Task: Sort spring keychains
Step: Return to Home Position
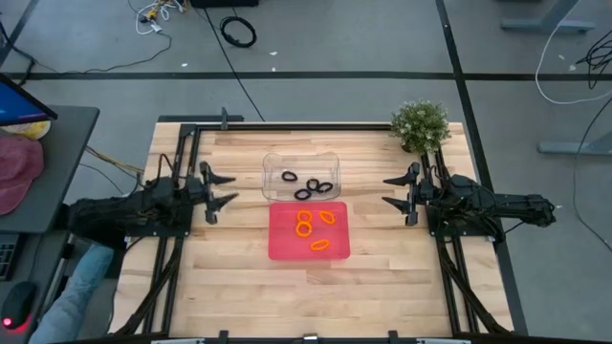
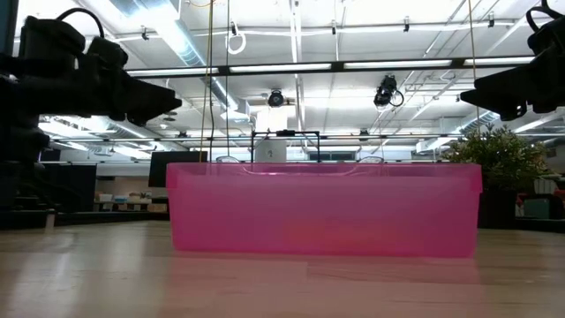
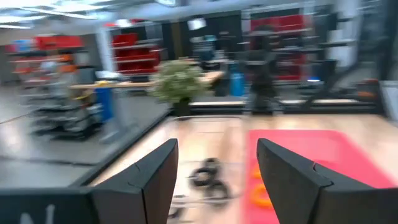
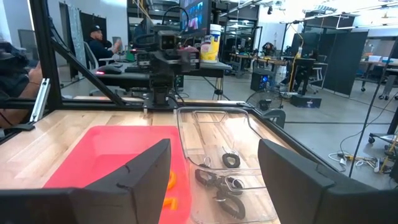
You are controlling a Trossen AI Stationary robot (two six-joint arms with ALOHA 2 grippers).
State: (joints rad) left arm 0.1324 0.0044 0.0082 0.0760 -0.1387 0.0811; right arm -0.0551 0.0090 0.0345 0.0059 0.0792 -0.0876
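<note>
Several black spring keychains (image 1: 308, 183) lie in a clear tray (image 1: 271, 162) at the table's middle, toward the far edge. Several orange spring keychains (image 1: 314, 227) lie in a red tray (image 1: 282, 247) just in front of it. My left gripper (image 1: 226, 189) hovers level at the table's left, open, pointing at the trays, with nothing between its fingers. My right gripper (image 1: 391, 191) hovers level at the right, open and empty too. The right wrist view shows the black keychains (image 4: 221, 180) in the clear tray (image 4: 249, 124) beside the red tray (image 4: 93, 155).
A small potted plant (image 1: 421, 124) stands at the table's far right corner. Bare wood lies between each gripper and the trays and along the near edge (image 1: 306, 306). A person's leg (image 1: 72, 291) shows beside the table's near left.
</note>
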